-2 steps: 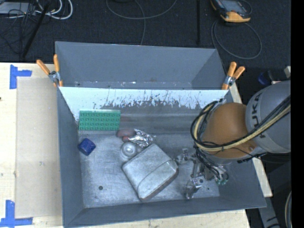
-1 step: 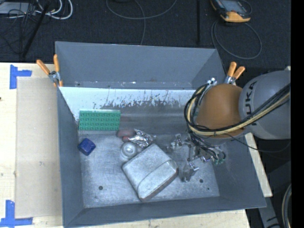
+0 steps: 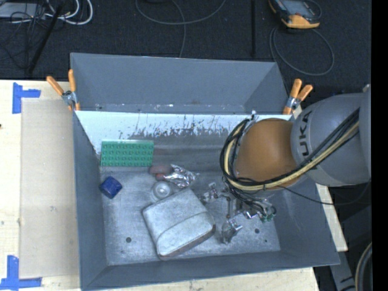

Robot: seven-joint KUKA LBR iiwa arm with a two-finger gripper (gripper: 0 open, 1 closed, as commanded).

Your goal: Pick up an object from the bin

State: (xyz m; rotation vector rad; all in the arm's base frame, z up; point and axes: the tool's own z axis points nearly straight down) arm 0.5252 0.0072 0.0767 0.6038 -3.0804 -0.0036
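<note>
My gripper [image 3: 230, 225] hangs low over the bin floor at the right of centre, under the arm's orange cover. Its tip stands right beside the right edge of a flat grey pad [image 3: 176, 223], which lies tilted on the floor at the front middle. A crumpled piece of silver foil [image 3: 179, 176] lies just left of and behind the gripper. Beside the foil sit a small round clear cap [image 3: 161, 190] and a small brownish lump [image 3: 159, 170]. I see nothing held in the gripper.
A green studded plate [image 3: 126, 154] leans at the back left by the wall. A small blue block [image 3: 110, 187] lies at the left. The arm and its cables cover the bin's right side.
</note>
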